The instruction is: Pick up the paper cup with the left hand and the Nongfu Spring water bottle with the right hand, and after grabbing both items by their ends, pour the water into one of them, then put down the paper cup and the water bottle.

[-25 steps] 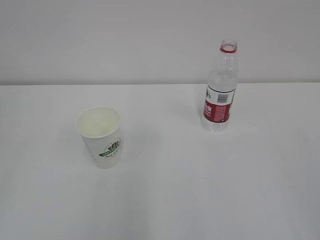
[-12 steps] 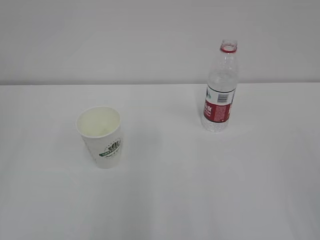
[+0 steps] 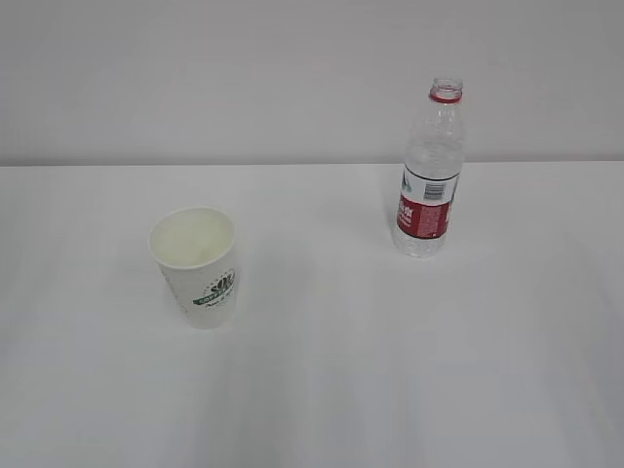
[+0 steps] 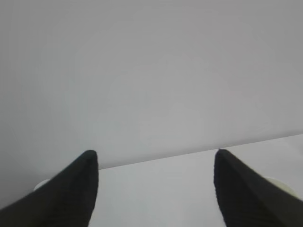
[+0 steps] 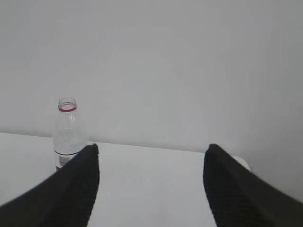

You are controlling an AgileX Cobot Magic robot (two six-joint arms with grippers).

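Note:
The paper cup [image 3: 198,268] stands upright on the white table, left of centre, white with a green logo and a cream inside that looks empty. The Nongfu Spring water bottle [image 3: 429,175] stands upright and uncapped at the back right, clear with a red-and-white label. I cannot make out a water level in it. Neither arm shows in the exterior view. My left gripper [image 4: 155,153] is open over bare table, and the cup's rim shows at the lower right of its view, partly behind the right finger. My right gripper [image 5: 152,146] is open, with the bottle [image 5: 68,132] far ahead, partly behind its left finger [image 5: 71,189].
The white table [image 3: 341,370] runs back to a plain pale wall [image 3: 244,78]. Cup and bottle stand well apart, with bare tabletop between them and in front of them.

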